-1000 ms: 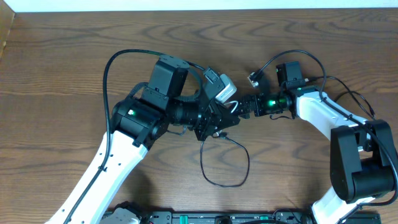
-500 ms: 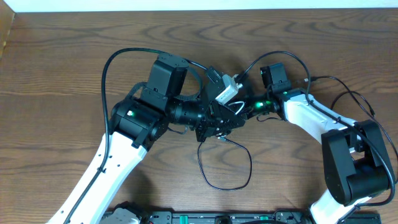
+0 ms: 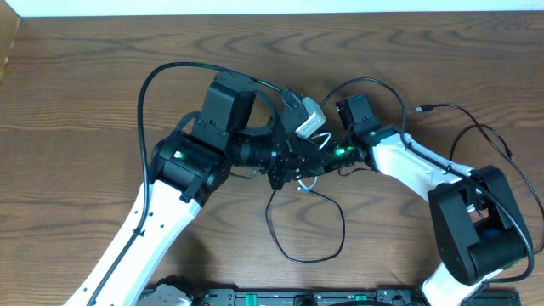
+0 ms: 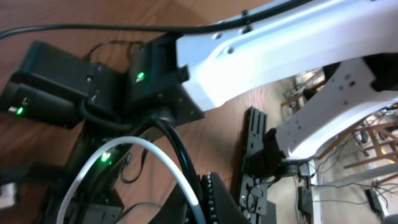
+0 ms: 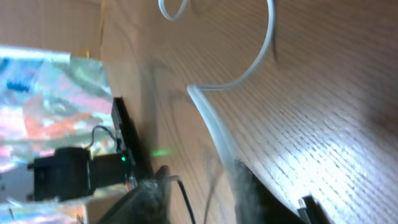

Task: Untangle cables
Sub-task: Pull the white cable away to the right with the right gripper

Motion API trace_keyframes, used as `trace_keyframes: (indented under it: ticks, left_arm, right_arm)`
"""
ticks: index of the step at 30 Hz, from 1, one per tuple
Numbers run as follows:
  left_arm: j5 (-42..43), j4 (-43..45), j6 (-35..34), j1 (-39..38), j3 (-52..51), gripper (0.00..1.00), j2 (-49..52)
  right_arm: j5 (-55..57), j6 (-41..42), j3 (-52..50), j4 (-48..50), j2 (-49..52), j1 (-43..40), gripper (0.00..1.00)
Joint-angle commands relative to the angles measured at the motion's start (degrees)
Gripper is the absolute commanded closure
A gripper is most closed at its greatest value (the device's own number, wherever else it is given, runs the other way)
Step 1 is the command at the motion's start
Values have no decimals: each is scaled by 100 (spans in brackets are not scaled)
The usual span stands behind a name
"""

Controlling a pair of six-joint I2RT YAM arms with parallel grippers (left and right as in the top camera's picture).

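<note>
My left gripper (image 3: 299, 167) hovers over the table's middle, shut on both cables. In the left wrist view the white cable (image 4: 166, 167) and the black cable (image 4: 178, 151) arch into its jaws (image 4: 200, 206) beside the ridged finger (image 4: 216, 198). Below it the black cable (image 3: 328, 245) hangs down into a loop on the wood. My right gripper (image 3: 322, 159) is well below the left one. In its wrist view the fingers (image 5: 146, 199) are blurred, and the white cable (image 5: 263, 61) and a thin black cable (image 5: 185, 198) run into the narrow gap (image 5: 205, 194) between them.
Thick black arm wires arc over the wood at the back left (image 3: 151, 83) and on the right (image 3: 476, 129). The left wrist's silver camera block (image 3: 309, 121) sits just above both grippers. A black rail (image 3: 280, 298) lines the front edge.
My right arm has slid left until its gripper is beneath the left one, and its jaws have narrowed from wide open. The left gripper has stayed shut and in place.
</note>
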Motion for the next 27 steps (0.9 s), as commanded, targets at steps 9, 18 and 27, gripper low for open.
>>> trace_keyframes:
  ticks: [9, 18, 27]
  left_arm:
    - [-2787, -1132, 92, -7, 81, 93, -85]
    - [-3403, -1410, 94, -7, 74, 85, -83]
    - [-3423, -1429, 92, -7, 61, 76, -74]
  right_arm:
    - [2610, -20, -28, -529, 55, -4, 99]
    - [3154, -199, -11, -717, -37, -439, 99]
    - [3941, -1040, 660, -2365, -1115, -1707, 99]
